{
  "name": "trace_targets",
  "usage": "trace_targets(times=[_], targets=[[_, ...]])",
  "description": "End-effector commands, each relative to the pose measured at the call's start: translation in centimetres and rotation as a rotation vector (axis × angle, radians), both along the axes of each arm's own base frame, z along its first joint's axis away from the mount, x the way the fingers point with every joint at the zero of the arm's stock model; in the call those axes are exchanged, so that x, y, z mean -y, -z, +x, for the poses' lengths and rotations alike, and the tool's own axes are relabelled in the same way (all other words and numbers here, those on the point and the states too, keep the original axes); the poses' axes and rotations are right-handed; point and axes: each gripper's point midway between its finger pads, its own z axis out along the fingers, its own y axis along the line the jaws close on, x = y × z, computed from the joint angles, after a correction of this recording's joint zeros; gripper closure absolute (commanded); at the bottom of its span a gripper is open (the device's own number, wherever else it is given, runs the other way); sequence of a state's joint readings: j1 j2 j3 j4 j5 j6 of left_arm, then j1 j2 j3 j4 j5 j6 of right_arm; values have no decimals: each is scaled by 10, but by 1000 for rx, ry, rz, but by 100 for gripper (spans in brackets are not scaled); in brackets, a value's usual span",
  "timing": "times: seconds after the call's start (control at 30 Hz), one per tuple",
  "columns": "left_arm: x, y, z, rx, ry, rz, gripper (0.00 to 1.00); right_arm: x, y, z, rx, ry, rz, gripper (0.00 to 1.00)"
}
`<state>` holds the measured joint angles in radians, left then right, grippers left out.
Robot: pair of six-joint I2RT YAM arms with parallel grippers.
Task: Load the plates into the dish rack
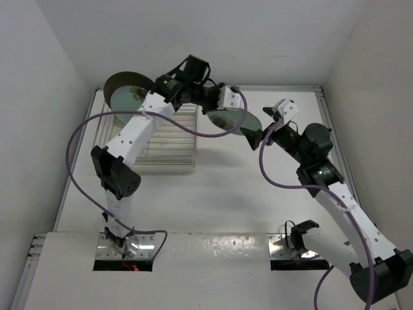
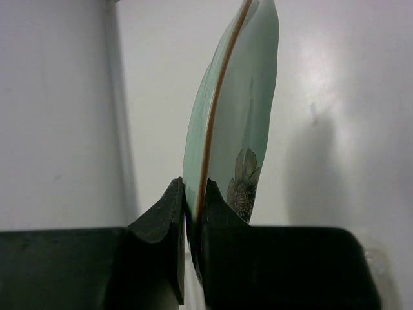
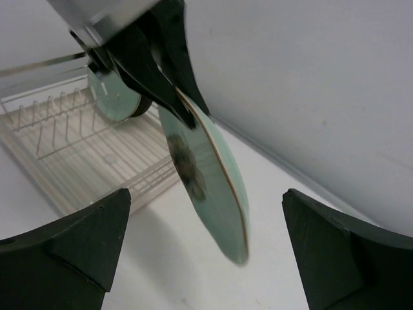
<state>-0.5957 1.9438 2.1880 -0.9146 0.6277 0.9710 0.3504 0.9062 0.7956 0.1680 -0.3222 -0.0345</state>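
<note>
- Left hand [image 2: 192, 203]: closed tight on the rim of a mint plate [image 2: 239, 123], just beside its flower mark [image 2: 244, 184]. The plate stands on edge out past my fingertips, carried in the air by that rim pinch alone.
- Right hand [image 3: 205, 219]: spread wide and holding nothing. The plate hangs between its two fingers [image 3: 71, 245] and, as far as I can tell, touches neither.
- Rack [image 3: 58, 152]: past the plate from my right hand and off to its left, resting on the surface [image 1: 226, 194]. A second mint plate [image 3: 113, 103] and the brown plate [image 1: 132, 81] stand in it.
- Stage, as I judge it: two of three plates are racked. The last one is either at a hand-over or on its way to the rack.
- Risk 1: the glossy rim could slip or swing in my left hand's narrow pinch, because most of the plate hangs well away from the grip. A quick wrist turn would cause this.
- Risk 2: if my right hand closes off-centre, or my left lets go first, the plate drops to the surface.
- Risk 3: my two hands are near each other, so a misjudged approach could knock the plate or bring fingers together.
- Risk 4: at the rack, lowering the plate askew would catch its rim on a wire or strike the racked plates.
</note>
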Motion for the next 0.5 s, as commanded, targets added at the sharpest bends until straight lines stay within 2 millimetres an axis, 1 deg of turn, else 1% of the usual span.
trace_targets(times=[0.0, 0.03, 0.07, 0.1, 0.17, 0.2, 0.23, 0.27, 0.3, 0.33, 0.37, 0.4, 0.43, 0.47], targets=[[-69, -121, 14, 415, -103, -28, 100, 10, -46, 2, 148, 61, 33, 0], [-82, -128, 17, 439, -125, -13, 100, 13, -45, 2, 156, 74, 22, 0], [-97, -131, 14, 447, -135, 12, 100, 18, -43, 5, 154, 105, 15, 0], [-124, -139, 18, 498, -157, 51, 100, 19, -40, 6, 150, 113, 7, 0], [-149, -145, 15, 521, -177, 81, 100, 23, -29, 10, 119, 139, -20, 0], [-174, -150, 14, 534, -216, 107, 100, 24, -20, 14, 91, 146, -33, 0], [-188, -146, 15, 534, -241, 137, 100, 25, -14, 16, 70, 149, -51, 0], [-201, -144, 16, 536, -265, 164, 100, 21, 0, 20, 21, 141, -73, 0], [-225, -134, 23, 529, -298, 207, 100, 21, 6, 23, -1, 141, -78, 0], [-238, -133, 21, 533, -318, 224, 100, 19, 8, 23, -19, 132, -71, 0], [-249, -116, 25, 494, -333, 249, 100, 14, 19, 28, -51, 118, -80, 0], [-259, -114, 33, 501, -359, 252, 100, 10, 19, 27, -54, 96, -76, 0], [-279, -110, 39, 498, -398, 272, 100, 6, 20, 27, -61, 76, -70, 0], [-286, -108, 42, 499, -407, 276, 100, 4, 21, 31, -61, 68, -65, 0]])
